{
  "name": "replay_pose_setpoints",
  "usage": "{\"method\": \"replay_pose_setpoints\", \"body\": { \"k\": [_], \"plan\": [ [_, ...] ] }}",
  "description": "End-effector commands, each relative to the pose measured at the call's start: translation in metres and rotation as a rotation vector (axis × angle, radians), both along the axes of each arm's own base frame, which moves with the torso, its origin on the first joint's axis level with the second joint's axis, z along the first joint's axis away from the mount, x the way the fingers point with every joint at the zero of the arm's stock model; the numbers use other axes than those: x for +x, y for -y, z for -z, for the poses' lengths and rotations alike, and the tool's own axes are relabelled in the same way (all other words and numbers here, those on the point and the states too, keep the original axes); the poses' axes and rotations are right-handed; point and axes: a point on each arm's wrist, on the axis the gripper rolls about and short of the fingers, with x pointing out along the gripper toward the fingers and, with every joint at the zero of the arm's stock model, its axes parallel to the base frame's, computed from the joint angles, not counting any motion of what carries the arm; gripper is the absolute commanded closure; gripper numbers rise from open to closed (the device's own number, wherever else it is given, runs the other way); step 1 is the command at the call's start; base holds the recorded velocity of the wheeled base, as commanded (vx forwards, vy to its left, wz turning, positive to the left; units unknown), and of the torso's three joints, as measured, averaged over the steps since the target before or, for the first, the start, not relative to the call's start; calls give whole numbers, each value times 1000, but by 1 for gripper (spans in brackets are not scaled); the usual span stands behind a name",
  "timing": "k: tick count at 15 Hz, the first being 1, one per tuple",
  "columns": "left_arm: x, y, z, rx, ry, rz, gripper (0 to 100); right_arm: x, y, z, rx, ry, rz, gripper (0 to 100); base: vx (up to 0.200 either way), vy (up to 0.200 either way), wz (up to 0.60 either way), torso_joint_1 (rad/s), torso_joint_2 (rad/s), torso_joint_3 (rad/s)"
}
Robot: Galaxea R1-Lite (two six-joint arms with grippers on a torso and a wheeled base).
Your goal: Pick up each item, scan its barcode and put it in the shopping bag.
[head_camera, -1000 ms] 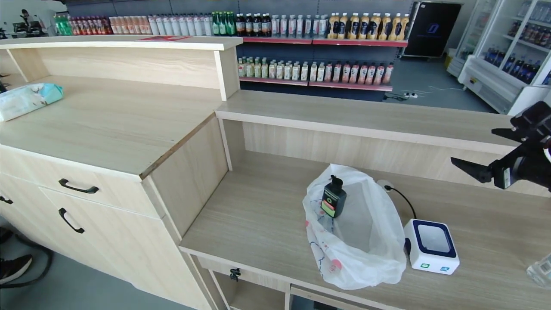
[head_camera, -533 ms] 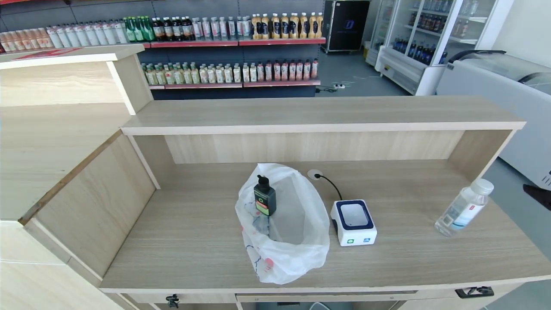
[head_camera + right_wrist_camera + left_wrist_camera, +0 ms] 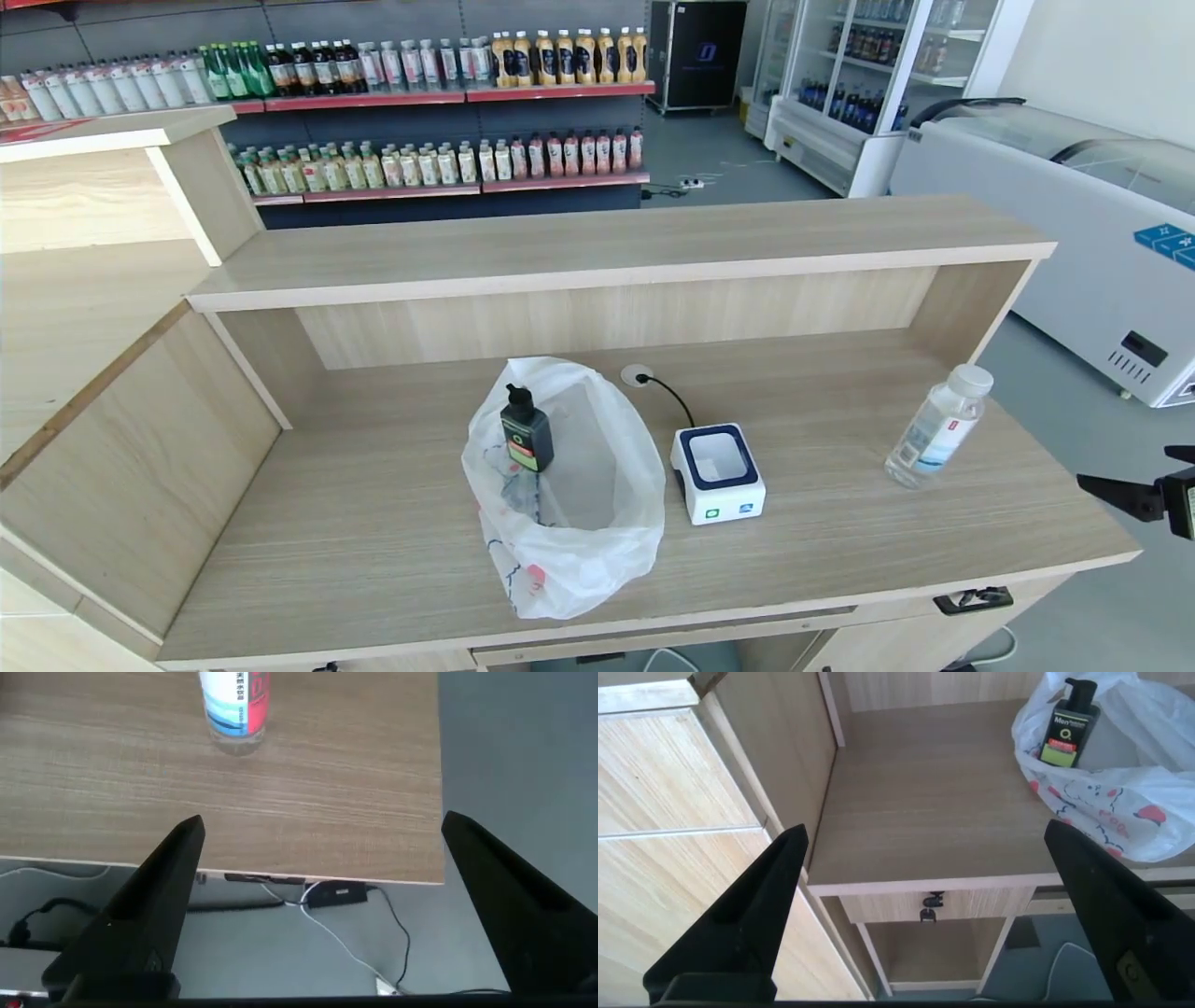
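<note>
Zero contact: bottle (image 3: 235, 707) upright on counter (image 3: 327, 784), ahead of right gripper (image 3: 322, 821), apart from its fingers (image 3: 140, 924). Wide open and empty, likewise left gripper (image 3: 924, 831).

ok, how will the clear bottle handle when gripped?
The bottle stands tall on a narrow base, so a sideways nudge would likely tip it; round, so it may then roll. Clear plastic walls look smooth, probably slippery and somewhat squeezable. Fill level is unclear, so weight too.

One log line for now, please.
pump bottle: in shopping bag | water bottle: upright, right of scanner | left end effector: open, empty | right end effector: open, empty
</note>
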Motion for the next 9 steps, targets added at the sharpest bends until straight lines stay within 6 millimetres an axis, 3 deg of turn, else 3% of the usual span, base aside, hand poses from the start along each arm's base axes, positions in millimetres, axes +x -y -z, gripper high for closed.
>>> {"method": "replay_pose_setpoints", "body": {
  "k": [1,5,9],
  "plan": [
    [0,0,0,0,0,-3,0,3,18,27,42,-63,-9,0,0,0,0,0,0,0],
    [0,0,0,0,0,-3,0,-1,32,31,82,-43,-15,0,0,0,0,0,0,0],
    [0,0,0,0,0,-1,0,16,53,38,73,36,-42,0,0,0,0,0,0,0]
  ]
}}
